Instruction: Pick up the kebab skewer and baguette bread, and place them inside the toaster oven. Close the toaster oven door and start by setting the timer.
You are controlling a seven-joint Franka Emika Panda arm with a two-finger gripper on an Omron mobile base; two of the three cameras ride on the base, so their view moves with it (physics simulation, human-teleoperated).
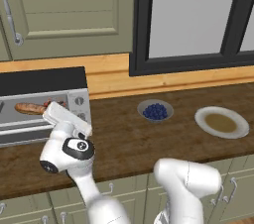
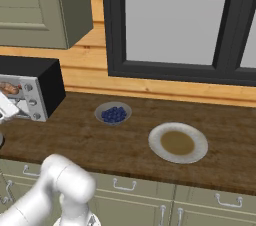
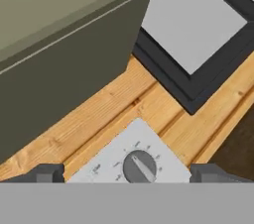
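The toaster oven (image 1: 42,80) stands at the counter's left end. Behind the window of the toaster oven door (image 1: 20,119) lie the baguette bread (image 1: 29,108) and, just right of it, the red-brown kebab skewer (image 1: 49,103); the door looks tilted partly open. My hand (image 1: 67,119) is pressed up to the oven's knob column (image 1: 79,101). In the hand view my gripper (image 3: 129,174) is open, with one round grey knob (image 3: 140,166) between its fingertips (image 3: 47,173). The fingertips stand well apart from the knob on either side.
A bowl of blueberries (image 1: 155,111) sits mid-counter and a white plate (image 1: 222,122) with a brown centre lies to its right. A dark-framed window (image 1: 193,15) and a wall cabinet (image 1: 64,10) are behind. The counter's front edge runs below my arm.
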